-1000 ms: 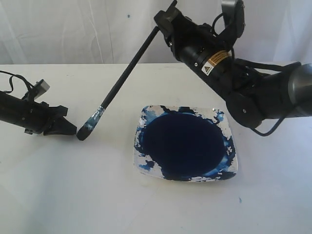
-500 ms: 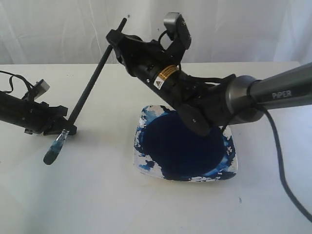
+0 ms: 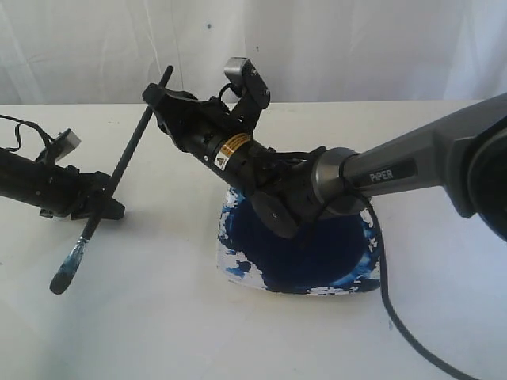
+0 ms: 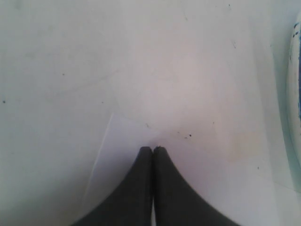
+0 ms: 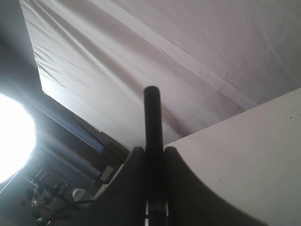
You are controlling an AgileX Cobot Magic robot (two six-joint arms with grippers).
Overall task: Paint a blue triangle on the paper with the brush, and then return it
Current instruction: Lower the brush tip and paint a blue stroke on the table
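My right gripper reaches across to the left and is shut on the upper handle of the black brush. The brush slants down to its blue-stained bristle tip, low over the white surface at front left. In the right wrist view the handle stands up between the right gripper's fingers. My left gripper lies shut and empty on the table, with the brush crossing in front of it. A faint paper edge shows beneath the left gripper. No blue triangle is in view.
A square white dish, smeared blue and holding a dark navy paint pool, sits right of centre under the right arm. Its rim shows in the left wrist view. A white curtain hangs behind the table.
The right arm has swung left over the dish, carrying the brush. The bristle tip moved left and down, from beside the dish to past the left gripper. The left gripper stayed still.
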